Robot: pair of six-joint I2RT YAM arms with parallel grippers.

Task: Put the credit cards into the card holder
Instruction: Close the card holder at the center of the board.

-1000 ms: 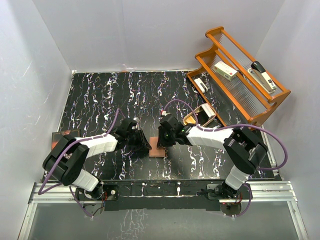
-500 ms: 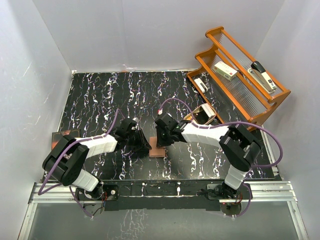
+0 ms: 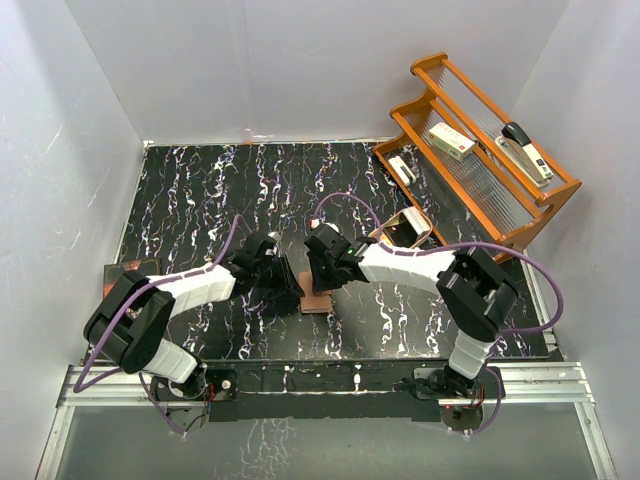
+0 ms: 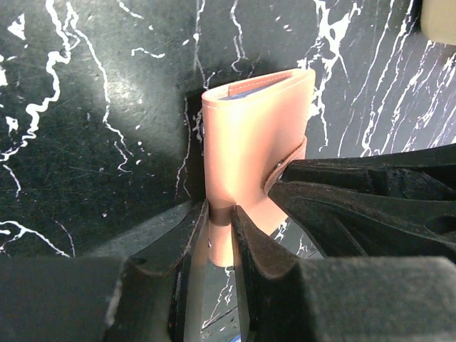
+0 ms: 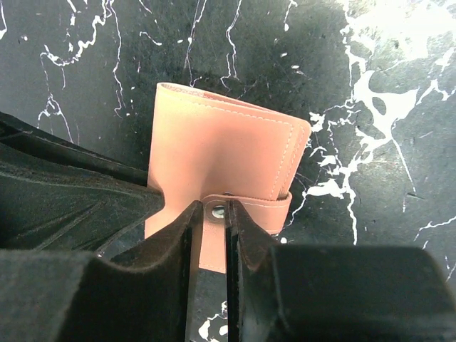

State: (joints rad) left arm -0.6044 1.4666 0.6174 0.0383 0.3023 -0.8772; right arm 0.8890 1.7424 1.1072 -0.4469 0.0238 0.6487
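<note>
Left gripper (image 4: 219,226) pinches the near edge of the card holder (image 4: 249,135), which sits mid-table between both arms. Right gripper (image 5: 211,231) stands narrow around the snap tab (image 5: 249,205); whether it grips, I cannot tell. Risk: if the tab slips, the holder could spring open and shed the blue credit card (image 4: 255,90).

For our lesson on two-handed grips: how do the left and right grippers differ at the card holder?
The left gripper pinches the card holder's plain edge; the right gripper straddles its snap tab. From above, the left gripper reaches in from the left, the right gripper from the right. Both have narrowly set fingers.
</note>
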